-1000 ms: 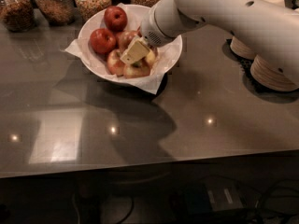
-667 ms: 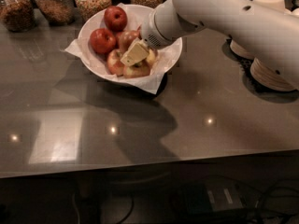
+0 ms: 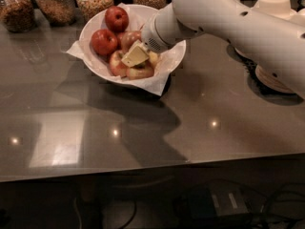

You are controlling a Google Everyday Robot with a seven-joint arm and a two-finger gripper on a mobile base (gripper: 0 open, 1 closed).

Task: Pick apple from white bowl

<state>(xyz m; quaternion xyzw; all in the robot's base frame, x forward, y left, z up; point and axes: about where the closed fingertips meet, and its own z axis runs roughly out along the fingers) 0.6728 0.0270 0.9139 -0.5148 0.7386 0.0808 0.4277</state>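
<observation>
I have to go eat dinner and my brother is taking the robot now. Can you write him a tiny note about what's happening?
Gripper: down inside the bowl, among the fruit, right next to the apple.
Apple: in the bowl, just behind the gripper and partly hidden by the arm. Not yet lifted.
Bowl: on the table, at the back left, in front of the jars.
Done: the reach into the bowl.
Left: get a firm hold on the apple, then lift it straight up and clear of the bowl without knocking the other fruit.
</observation>
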